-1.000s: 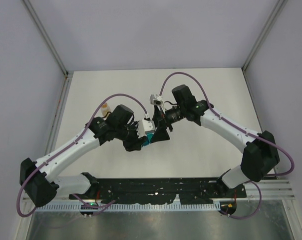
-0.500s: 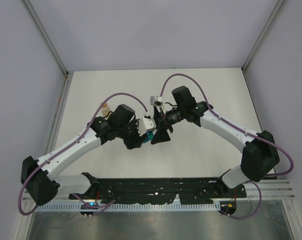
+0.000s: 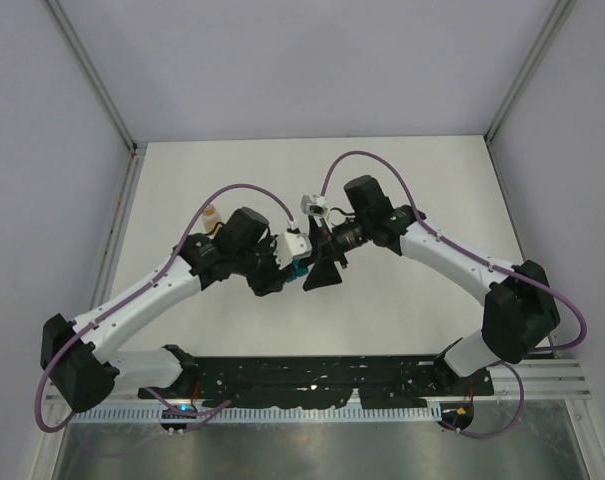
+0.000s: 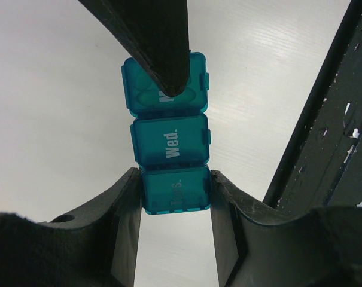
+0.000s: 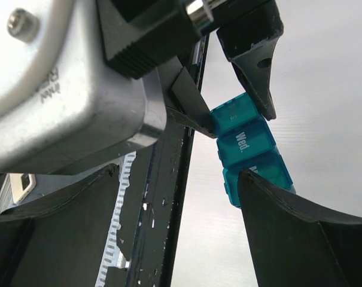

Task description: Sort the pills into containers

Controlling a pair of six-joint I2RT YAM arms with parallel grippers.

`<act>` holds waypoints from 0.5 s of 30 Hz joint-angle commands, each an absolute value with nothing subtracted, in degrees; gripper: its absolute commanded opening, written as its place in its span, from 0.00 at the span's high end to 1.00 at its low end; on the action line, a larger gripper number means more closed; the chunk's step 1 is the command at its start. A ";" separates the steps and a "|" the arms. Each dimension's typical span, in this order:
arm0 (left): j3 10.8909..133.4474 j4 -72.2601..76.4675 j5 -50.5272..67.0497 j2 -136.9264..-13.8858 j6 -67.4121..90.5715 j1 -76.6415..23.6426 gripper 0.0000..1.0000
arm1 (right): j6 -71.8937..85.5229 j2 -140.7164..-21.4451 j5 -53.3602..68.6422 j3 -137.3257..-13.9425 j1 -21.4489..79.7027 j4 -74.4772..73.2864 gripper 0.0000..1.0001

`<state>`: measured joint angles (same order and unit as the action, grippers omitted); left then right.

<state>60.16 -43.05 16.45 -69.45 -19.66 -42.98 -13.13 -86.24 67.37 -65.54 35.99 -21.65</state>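
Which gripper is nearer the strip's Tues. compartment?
Left. The left gripper clamps the Tues. compartment between its fingers; the right gripper is open, one fingertip at the far end compartment.

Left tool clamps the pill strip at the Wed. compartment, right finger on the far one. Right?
No. Left wrist view: the left tool clamps the pill strip at the near end compartment; Wed. is the free middle one. Rest holds.

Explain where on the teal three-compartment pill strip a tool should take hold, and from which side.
Grip one end compartment across its flat side walls, coming in lengthwise from that end. The strip is narrow with parallel sides, suiting a flat pinch; the left tool holds one end this way, leaving the other lids outside its grip.
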 commanded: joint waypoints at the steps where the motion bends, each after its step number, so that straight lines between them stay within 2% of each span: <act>1: 60.64 -40.25 16.52 -67.15 -18.98 -42.36 1.00 | -13.18 -86.13 67.50 -65.57 35.42 -20.39 0.16; 15: 59.94 -39.81 16.35 -68.12 -18.98 -42.28 1.00 | -8.44 -81.83 60.30 -65.04 28.65 -17.23 0.09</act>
